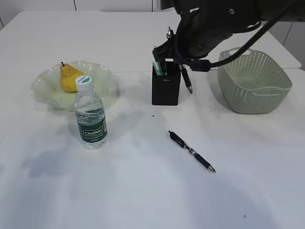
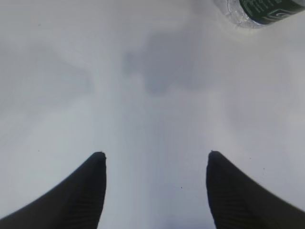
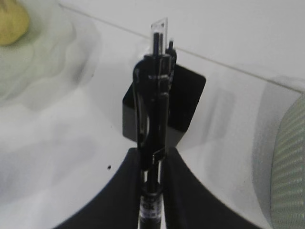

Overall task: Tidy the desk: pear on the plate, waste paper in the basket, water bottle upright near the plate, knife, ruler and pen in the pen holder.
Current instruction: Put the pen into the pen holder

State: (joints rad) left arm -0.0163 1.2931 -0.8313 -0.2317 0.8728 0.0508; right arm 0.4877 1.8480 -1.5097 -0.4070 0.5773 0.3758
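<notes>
Black pen [image 3: 153, 129] hanging nearly upright, pinched between the right gripper's [image 3: 152, 160] two closed fingers; in the exterior view it is dangling tip-down [image 1: 185, 78] just at the right side of the pen holder [image 1: 166, 86], beside the box and not inside it. The matte black holder is standing on the white desk [image 1: 143, 191], already carrying a few items: something green is poking from its top, and in the right wrist view a clear ruler [image 3: 159, 26] is sticking up behind the held pen; the rest of the contents are too small to make out. A second black pen [image 1: 191, 151] is lying flat on the desk in front of the holder, well apart from it. To the right, the sage-green basket [image 1: 252, 81] is sitting near the holder. To the left, the yellow pear [image 1: 70, 78] is resting on the pale green plate [image 1: 45, 88], and the water bottle [image 1: 90, 114] is standing upright, white cap on, just in front of the plate. The left gripper [image 2: 156, 160] is showing only in its own wrist view, hovering over bare tabletop with its fingers spread wide and holding nothing, the bottle's green-labelled base [image 2: 259, 12] at the top edge of that view.
</notes>
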